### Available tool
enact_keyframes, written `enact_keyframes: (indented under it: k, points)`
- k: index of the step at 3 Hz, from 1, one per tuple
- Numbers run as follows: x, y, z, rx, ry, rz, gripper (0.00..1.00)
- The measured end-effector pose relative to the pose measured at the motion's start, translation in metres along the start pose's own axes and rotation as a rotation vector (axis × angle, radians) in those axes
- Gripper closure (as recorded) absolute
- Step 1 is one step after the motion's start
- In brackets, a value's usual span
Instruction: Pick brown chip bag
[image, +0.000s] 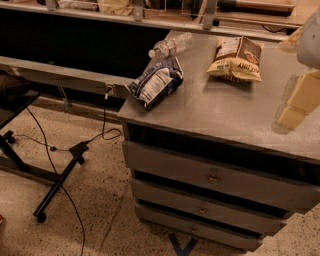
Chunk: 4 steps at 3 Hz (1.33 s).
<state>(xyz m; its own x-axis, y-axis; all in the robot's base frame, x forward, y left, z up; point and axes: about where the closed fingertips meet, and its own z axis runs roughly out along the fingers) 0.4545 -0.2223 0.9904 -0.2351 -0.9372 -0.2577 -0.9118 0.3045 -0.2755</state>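
My claw (296, 102) is hovering over the table's (225, 117) right side; it is wide open. The brown chip bag (236, 59) is lying apart, farther back, leftward.

This looks like a lab or workshop: a grey metal cabinet (225, 110) with shallow stacked drawers (215, 177) stands on a speckled terrazzo floor (100, 225), loose black cables (104, 117) trail past a black wheeled stand (57, 185), and the pale cream gripper (295, 102) hangs over the cabinet's right edge
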Motion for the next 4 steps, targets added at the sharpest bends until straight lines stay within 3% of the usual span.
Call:
enact_keyframes:
  k: [1, 2, 3, 4]
  points:
    - [-0.001, -0.042, -0.012, 0.066, -0.079, 0.072, 0.0]
    - [-0.001, -0.096, -0.025, 0.157, -0.166, 0.194, 0.0]
    - [-0.003, -0.095, -0.024, 0.146, -0.164, 0.201, 0.0]
    - [-0.002, -0.105, -0.004, 0.158, -0.157, 0.266, 0.0]
